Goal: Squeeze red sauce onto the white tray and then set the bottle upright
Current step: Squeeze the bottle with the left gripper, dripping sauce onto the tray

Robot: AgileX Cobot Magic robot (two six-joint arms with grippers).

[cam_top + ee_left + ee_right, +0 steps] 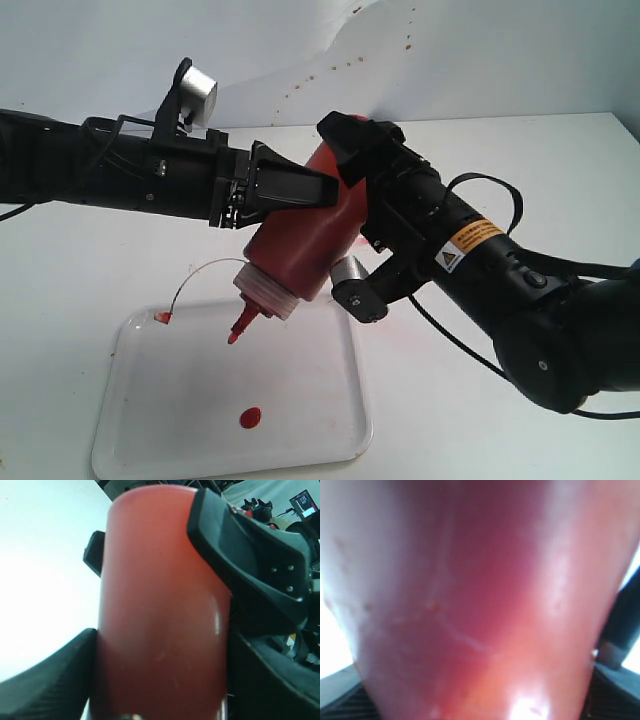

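Observation:
The bottle [305, 235] hangs tilted over the white tray [140, 440], nozzle [240, 325] pointing down toward it, tethered tip cap [162, 317] dangling at the tray's far left corner. A small round blob of red sauce [250, 417] lies on the tray. My left gripper [295, 190] is shut on the bottle's middle from the left; the bottle [160, 615] fills its wrist view between the dark fingers [45, 680]. My right gripper [350, 160] is shut on the bottle's upper end from the right; the bottle [470, 605] fills that view too.
The tray lies on a white table [560, 180]. A white backdrop [420, 50] behind carries small reddish-brown specks. The right arm [500, 280] stretches across the table's right side, the left arm [90, 165] across the left.

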